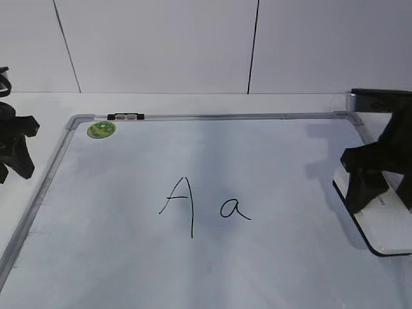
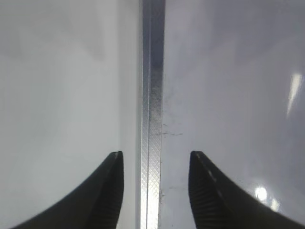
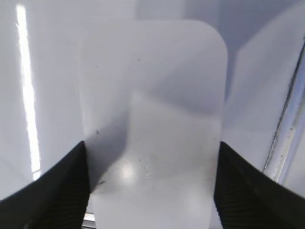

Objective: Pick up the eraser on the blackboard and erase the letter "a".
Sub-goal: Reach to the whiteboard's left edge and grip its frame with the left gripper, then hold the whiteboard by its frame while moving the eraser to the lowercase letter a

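Observation:
The white eraser (image 1: 393, 225) lies at the right edge of the blackboard (image 1: 129, 257), its black underside showing along its rim. My right gripper (image 1: 370, 193) is down over it. In the right wrist view the eraser (image 3: 152, 86) fills the gap between the two fingers (image 3: 152, 143), which touch its long sides. The small letter "a" (image 1: 234, 209) is in the board's middle, to the left of the eraser. My left gripper (image 1: 13, 161) is open and empty beside the board's left side, straddling the metal frame (image 2: 151, 95).
A taller capital "A" (image 1: 180, 203) stands just left of the "a". A green sticker (image 1: 101, 129) and a small black-and-white clip (image 1: 125, 116) sit at the board's far left corner. A white wall rises behind the table.

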